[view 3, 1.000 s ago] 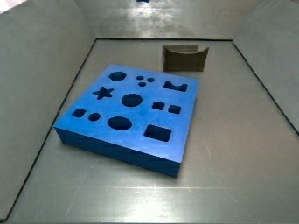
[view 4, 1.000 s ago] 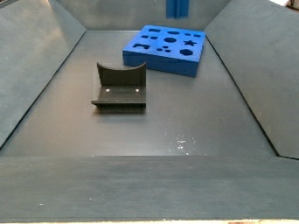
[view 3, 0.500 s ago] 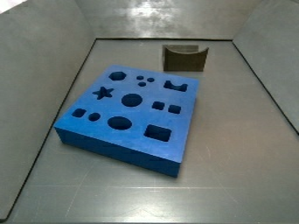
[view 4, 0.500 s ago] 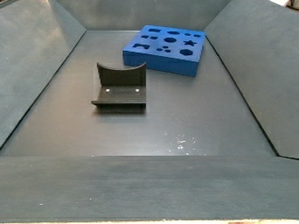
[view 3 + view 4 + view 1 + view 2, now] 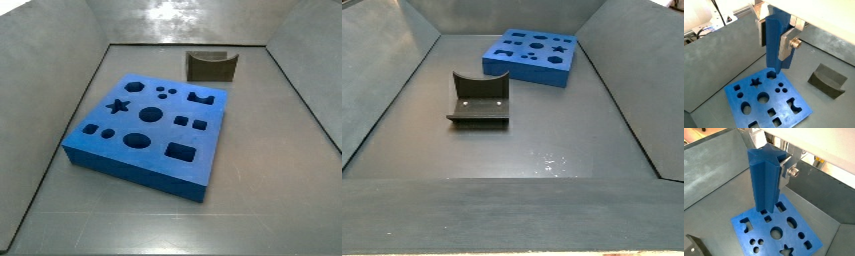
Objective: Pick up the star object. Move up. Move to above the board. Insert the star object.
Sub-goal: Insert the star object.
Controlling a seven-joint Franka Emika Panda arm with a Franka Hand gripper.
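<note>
— Lining the star object [image 5: 776, 41] up over the star hole [image 5: 754, 80] mattered most: the gripper [image 5: 775, 37] hung high above the board [image 5: 767, 97], jaws closed on the peg.

— Agreed; it needed squaring before lowering. Both side views showed only the board [image 5: 144, 125] and the dark block [image 5: 480, 100] on the floor, no gripper.
</note>
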